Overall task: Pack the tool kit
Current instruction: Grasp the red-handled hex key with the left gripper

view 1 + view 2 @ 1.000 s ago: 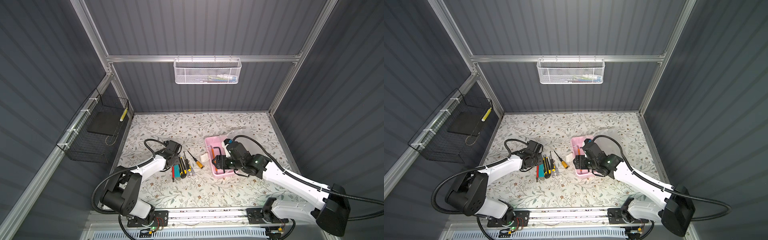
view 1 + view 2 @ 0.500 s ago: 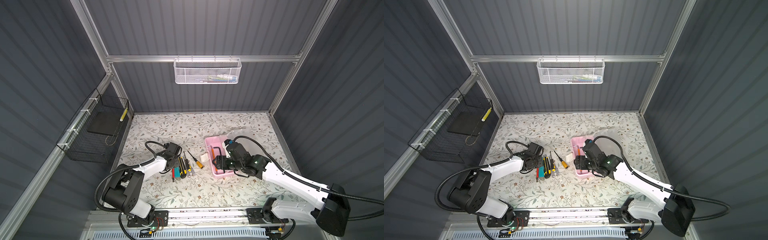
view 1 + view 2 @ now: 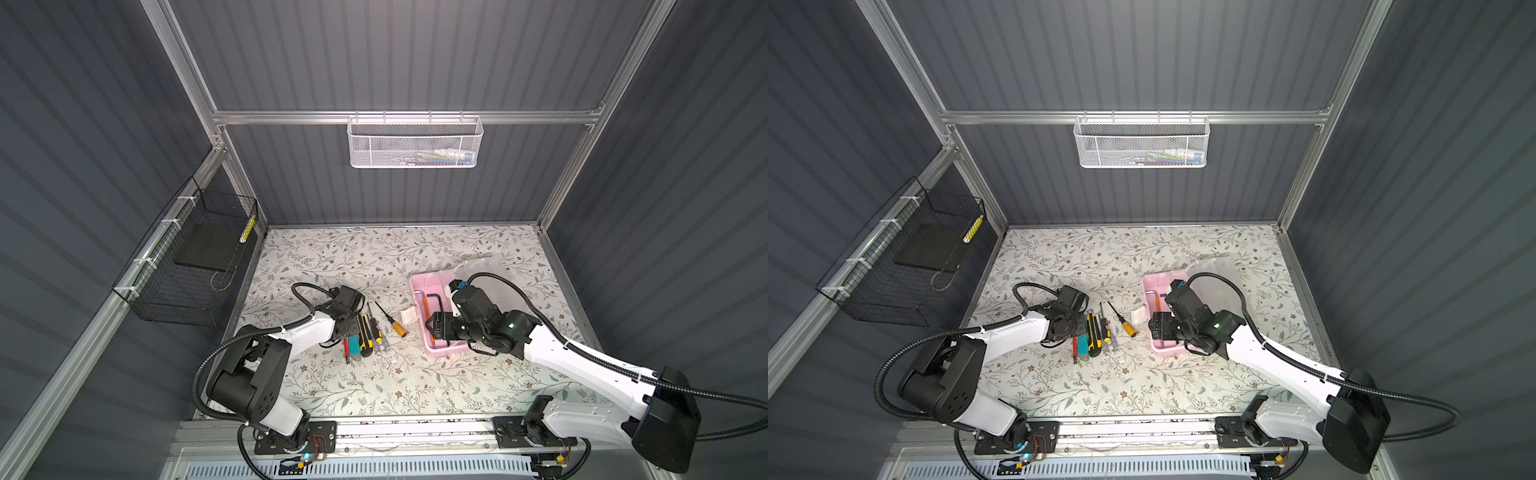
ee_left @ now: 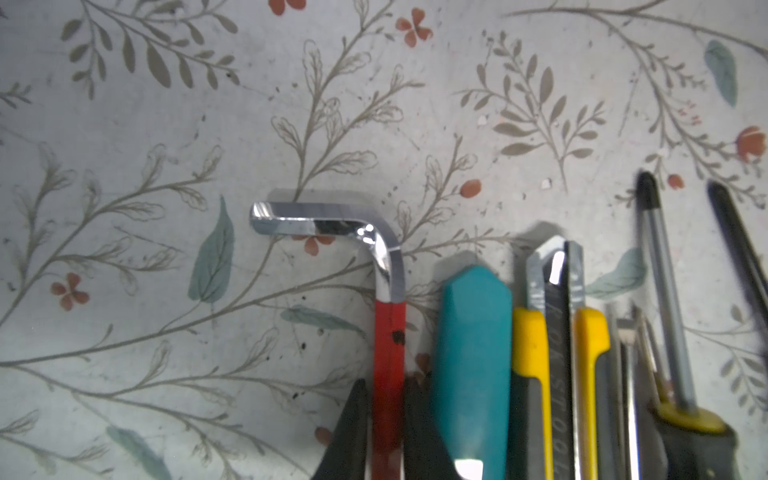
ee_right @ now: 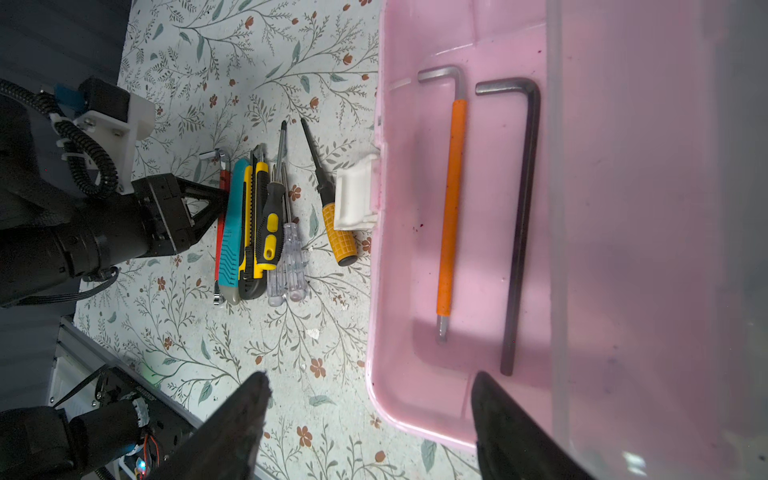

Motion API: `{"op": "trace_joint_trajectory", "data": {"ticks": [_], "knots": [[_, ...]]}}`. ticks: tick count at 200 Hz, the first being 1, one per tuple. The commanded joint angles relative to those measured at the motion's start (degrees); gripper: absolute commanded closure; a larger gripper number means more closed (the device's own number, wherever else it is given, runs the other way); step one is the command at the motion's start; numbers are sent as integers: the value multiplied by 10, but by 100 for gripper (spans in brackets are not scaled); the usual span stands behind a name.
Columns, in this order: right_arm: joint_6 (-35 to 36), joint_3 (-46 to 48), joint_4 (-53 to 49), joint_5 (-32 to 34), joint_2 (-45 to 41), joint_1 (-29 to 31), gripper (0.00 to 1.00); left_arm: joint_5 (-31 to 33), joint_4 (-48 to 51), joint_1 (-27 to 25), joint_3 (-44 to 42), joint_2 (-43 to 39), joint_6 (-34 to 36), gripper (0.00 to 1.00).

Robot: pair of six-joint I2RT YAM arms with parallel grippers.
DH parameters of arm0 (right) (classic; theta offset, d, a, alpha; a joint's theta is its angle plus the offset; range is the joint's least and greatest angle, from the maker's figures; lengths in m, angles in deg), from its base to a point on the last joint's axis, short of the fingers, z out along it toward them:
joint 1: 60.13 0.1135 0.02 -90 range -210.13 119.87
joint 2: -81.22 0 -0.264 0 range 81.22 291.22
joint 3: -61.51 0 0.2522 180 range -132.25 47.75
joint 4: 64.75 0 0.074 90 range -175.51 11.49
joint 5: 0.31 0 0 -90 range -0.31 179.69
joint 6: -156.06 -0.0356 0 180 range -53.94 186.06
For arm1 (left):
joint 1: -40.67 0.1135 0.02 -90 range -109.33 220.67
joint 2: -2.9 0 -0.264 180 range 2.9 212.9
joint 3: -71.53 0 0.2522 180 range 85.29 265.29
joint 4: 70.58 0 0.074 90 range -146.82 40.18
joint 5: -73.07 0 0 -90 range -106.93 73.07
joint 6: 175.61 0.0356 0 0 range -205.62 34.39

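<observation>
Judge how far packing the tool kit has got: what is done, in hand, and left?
Done: the pink case lies open with the orange hex key and black hex key inside. In hand: the left end effector pinches the red hex key, not yet lifted off the table. Left: the utility knives, the screwdrivers, then shutting the lid.

Stereo overhead, whole table point(image 3: 374, 386); wrists close, probably downward.

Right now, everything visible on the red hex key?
The red hex key is an L-shaped bar of shiny chrome. A red sleeve covers its long arm, and the short bent end is bare. It lies flat on the floral table at the end of the tool row, close beside the teal utility knife. The left tool pinches the sleeve between its fingers.
</observation>
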Motion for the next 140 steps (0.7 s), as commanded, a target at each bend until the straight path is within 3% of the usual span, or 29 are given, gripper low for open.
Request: {"op": "trace_joint_trajectory", "data": {"ticks": [1, 47, 55, 140], "knots": [[4, 7, 6, 5, 7, 1, 23, 5, 22, 4, 7, 15, 3, 83], [6, 6, 9, 7, 10, 1, 23, 5, 26, 4, 11, 22, 3, 94], [7, 7, 10, 7, 11, 1, 23, 6, 28, 4, 12, 22, 2, 100], [-1, 11, 31, 0, -4, 0, 22, 36, 95, 4, 43, -86, 9, 100]]}}
